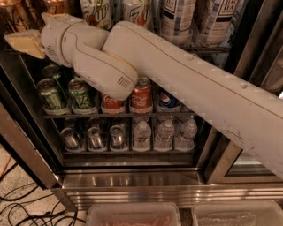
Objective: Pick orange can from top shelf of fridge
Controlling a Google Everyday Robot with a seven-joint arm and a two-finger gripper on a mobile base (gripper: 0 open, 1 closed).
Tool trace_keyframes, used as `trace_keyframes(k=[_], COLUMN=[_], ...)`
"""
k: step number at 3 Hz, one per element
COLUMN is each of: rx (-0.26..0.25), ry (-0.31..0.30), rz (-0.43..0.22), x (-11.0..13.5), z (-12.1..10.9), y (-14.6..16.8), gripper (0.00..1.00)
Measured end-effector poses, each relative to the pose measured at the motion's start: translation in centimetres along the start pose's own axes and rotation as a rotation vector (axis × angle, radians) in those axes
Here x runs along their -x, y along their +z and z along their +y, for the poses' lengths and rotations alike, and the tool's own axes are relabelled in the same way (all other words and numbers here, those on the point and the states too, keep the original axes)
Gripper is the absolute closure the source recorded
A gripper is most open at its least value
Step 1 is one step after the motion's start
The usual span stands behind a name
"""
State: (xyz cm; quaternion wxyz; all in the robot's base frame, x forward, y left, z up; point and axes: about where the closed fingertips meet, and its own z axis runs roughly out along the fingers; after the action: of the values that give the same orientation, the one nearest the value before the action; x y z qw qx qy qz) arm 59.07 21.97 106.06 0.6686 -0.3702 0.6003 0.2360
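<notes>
**Camera view.** The white arm (185, 88) enters from the lower right and runs diagonally up across the open front of the fridge (132, 183). It hides much of the upper racks.

The gripper (25, 43) is at the upper left, level with the top shelf (208, 49), its tan tip pointing left. Whether it is apart or together cannot be told from this position.

The orange can (12, 15) stands at the far left end of the top shelf. It is copper-coloured and shiny, cut off by the frame edge, and sits just above and behind the gripper's tip. Contact between the two cannot be confirmed. A second copper can (57, 5) shows to its right, above the wrist.

Further right on the same shelf stand two 7up cans (95, 13) and then tall tea cans (177, 17).

The middle rack holds, from left to right:
- green cans (51, 92)
- red cola cans (141, 95)
- a blue can (168, 99)

All of these are upright, and the red ones are partly covered by the arm's elbow.

The bottom rack holds silver-topped cans (93, 137) on the left and water bottles (164, 134) on the right.

Below the fridge's steel sill, two clear plastic bins (132, 216) sit side by side. Dark cables (26, 207) lie on the floor at the lower left.
</notes>
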Motion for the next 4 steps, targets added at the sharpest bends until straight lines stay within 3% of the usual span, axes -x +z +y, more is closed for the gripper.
trace_keyframes(k=[4], rx=[0.019], ry=[0.055], rz=[-0.025], x=[-0.1], z=[2.2], y=[4.3], gripper=[0.20])
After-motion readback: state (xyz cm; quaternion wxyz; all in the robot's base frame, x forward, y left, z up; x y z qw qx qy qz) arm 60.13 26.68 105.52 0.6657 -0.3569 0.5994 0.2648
